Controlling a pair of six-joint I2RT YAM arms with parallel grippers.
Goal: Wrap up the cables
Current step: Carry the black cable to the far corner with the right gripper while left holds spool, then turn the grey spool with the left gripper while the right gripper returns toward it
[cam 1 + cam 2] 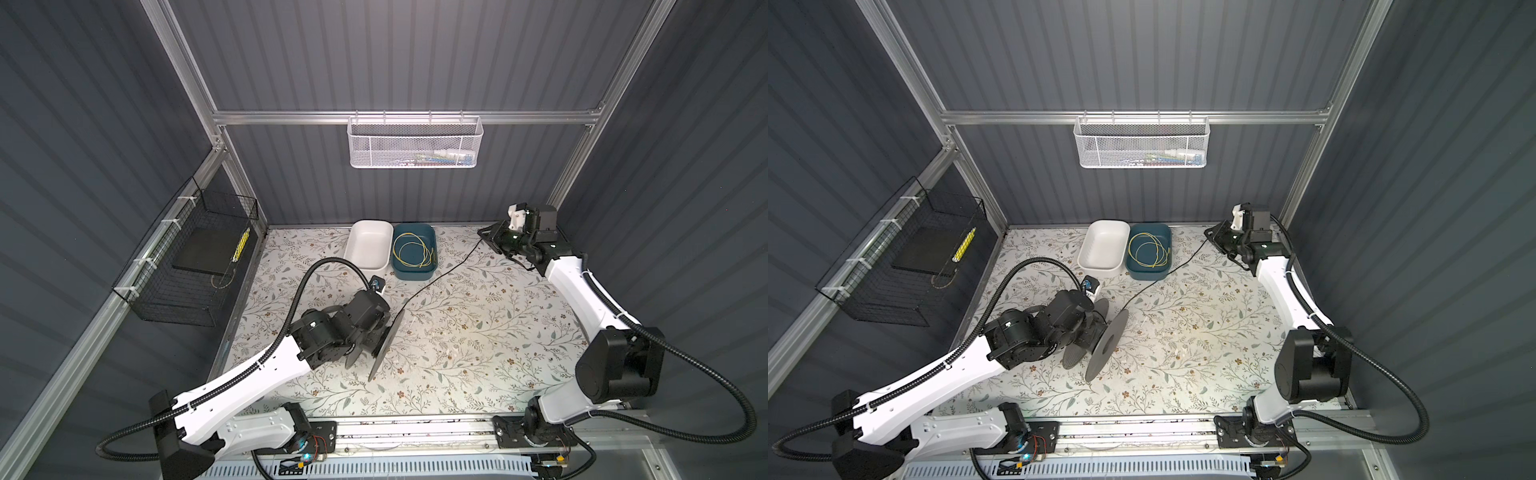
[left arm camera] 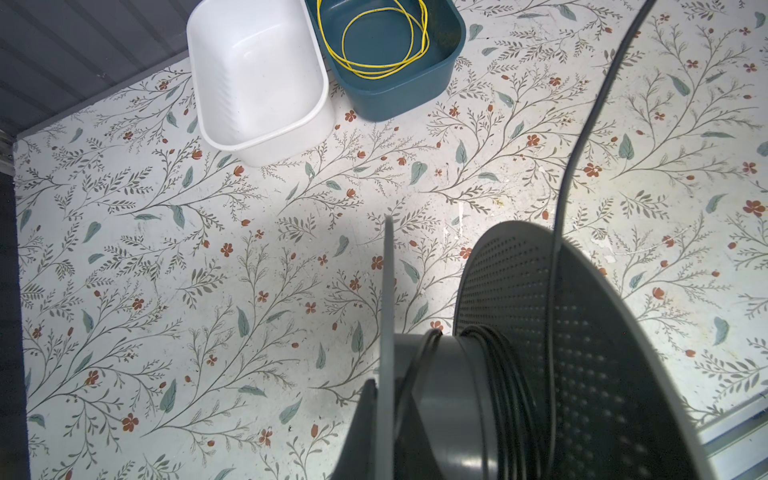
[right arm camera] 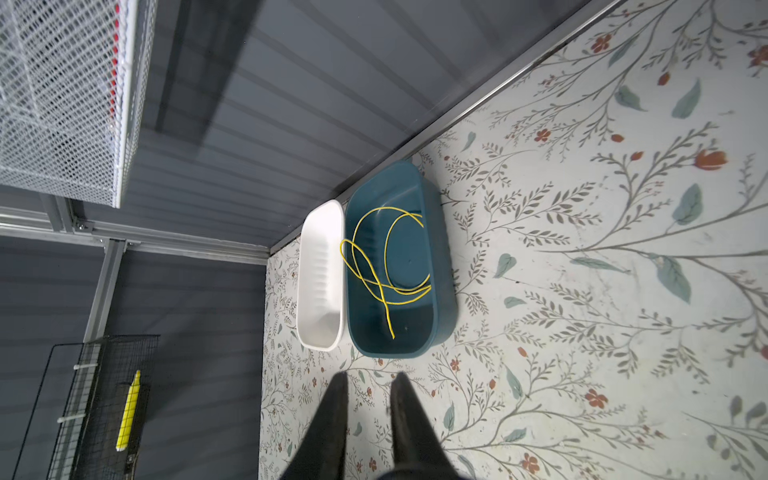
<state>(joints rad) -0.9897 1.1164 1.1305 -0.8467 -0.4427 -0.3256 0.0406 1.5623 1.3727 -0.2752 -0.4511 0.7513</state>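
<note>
Over on the left, the left gripper (image 2: 386,399) is clamped tight on one flange of the round grey plastic spool (image 1: 384,347), which stands on edge. A few turns of the thin black cable (image 1: 444,272) sit on the hub. The rest trails past the corner of the teal plastic tub (image 1: 413,274) towards the right gripper (image 3: 370,378), whose fingers are slightly parted with the cable running between them. Without that guidance, I'd worry the cable snags the tub or the turns slip loose.
</note>
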